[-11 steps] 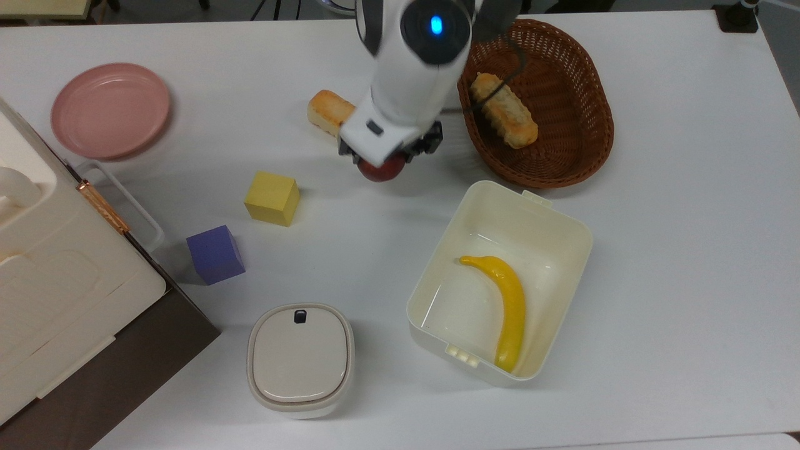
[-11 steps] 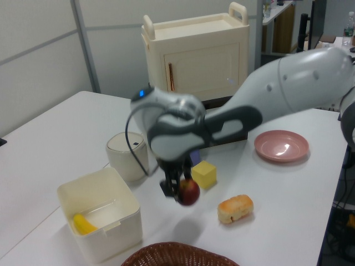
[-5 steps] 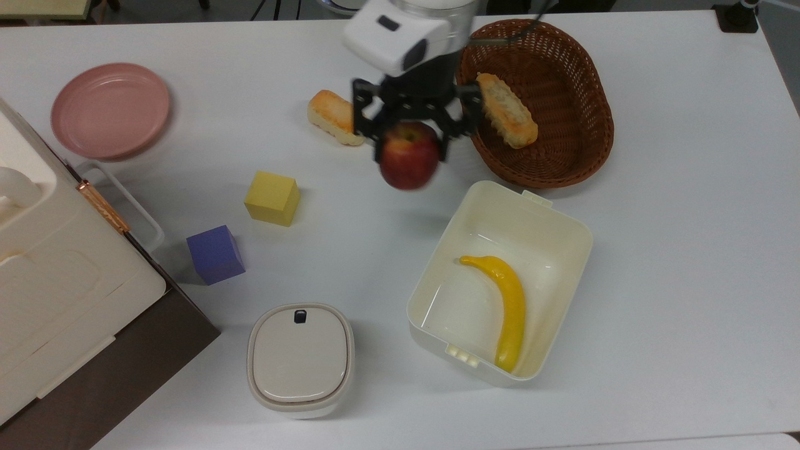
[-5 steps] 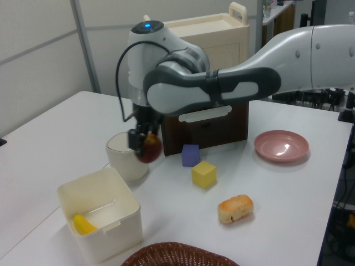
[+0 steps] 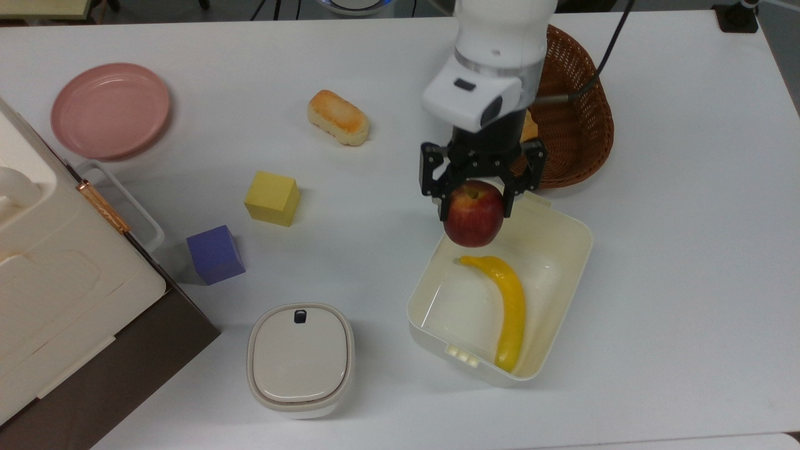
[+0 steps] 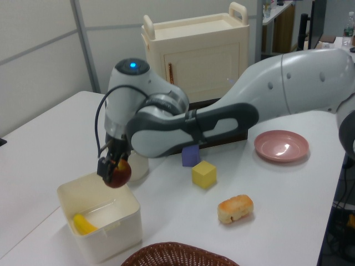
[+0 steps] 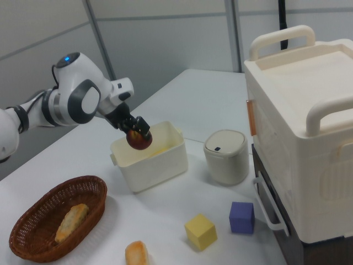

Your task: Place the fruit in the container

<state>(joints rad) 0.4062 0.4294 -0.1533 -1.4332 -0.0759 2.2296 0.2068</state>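
Observation:
The fruit, a dark-red apple (image 5: 474, 214) (image 6: 118, 173) (image 7: 139, 138), hangs in the air with my gripper (image 5: 476, 190) (image 6: 111, 168) (image 7: 134, 130) shut on it. It is held over the upper-left rim of the container (image 5: 565, 250) (image 6: 119, 213) (image 7: 160, 163), a cream-white open box in the top view. A yellow banana (image 5: 507, 300) (image 6: 83, 224) lies inside the box. The apple is above the box's rim, clear of the walls.
A brown wicker basket (image 5: 581, 119) (image 7: 38, 221) with a bread roll (image 7: 69, 221) stands beyond the box. On the table lie another bread roll (image 5: 337, 117), a yellow cube (image 5: 272, 198), a purple cube (image 5: 215, 254), a lidded grey-white box (image 5: 300, 359), a pink plate (image 5: 110, 109) and a cream cabinet (image 7: 309, 127).
My gripper has carried the apple up from the table by the bread roll and across to the box's rim, toward the top view's lower right.

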